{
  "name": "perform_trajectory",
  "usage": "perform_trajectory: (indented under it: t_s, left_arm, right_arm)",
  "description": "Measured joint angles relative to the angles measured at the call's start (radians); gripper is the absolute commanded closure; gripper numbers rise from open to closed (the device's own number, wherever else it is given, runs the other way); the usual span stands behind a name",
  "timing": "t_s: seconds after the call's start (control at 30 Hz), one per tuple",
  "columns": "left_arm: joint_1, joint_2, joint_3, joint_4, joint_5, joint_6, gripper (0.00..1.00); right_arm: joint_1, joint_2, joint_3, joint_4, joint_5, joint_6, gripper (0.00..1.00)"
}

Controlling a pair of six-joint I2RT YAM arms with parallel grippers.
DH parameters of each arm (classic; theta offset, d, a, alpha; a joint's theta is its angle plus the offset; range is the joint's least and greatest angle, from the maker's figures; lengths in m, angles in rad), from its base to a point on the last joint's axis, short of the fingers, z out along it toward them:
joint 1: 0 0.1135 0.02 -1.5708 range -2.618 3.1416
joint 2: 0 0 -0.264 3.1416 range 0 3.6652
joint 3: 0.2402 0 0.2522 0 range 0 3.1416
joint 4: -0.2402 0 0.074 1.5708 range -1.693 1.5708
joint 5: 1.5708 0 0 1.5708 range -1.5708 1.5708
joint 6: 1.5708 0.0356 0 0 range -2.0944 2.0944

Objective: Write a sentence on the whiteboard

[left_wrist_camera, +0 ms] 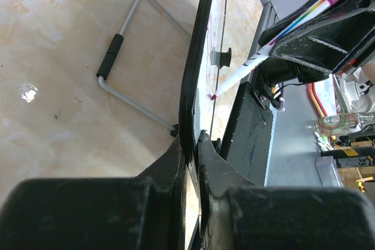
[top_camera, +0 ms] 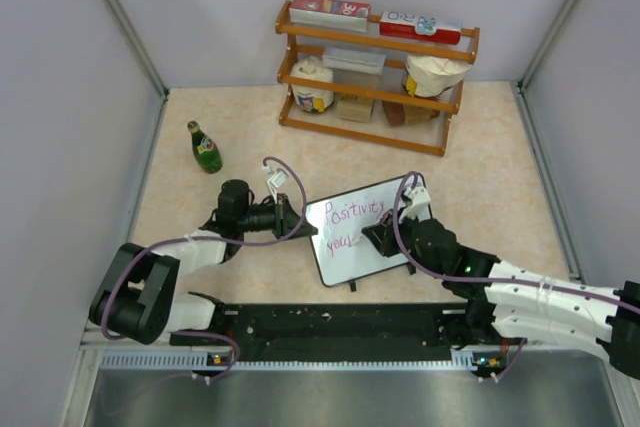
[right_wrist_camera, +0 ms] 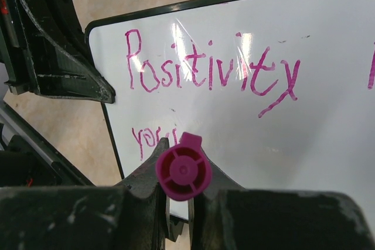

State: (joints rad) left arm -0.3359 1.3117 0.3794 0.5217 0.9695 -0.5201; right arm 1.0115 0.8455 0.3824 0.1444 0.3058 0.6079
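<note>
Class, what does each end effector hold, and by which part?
Left end effector clamps the black-framed white whiteboard by its side edge; right end effector grips the purple-pink marker by its barrel.

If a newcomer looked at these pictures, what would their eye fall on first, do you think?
The whiteboard in the middle, its purple sentence reading "Positivity" over a started second line. The left gripper clamps its left edge while the right gripper holds a purple marker to it; a wooden shelf stands behind.
</note>
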Motion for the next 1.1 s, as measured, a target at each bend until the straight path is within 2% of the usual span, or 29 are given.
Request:
perform_trajectory:
  t_s: [1.1]
  left_arm:
    - [0.000,0.000,0.000,0.000,0.001,0.000,1.00]
  right_arm:
    - [0.000,0.019,0.062,-0.021,0.065,-0.055,1.00]
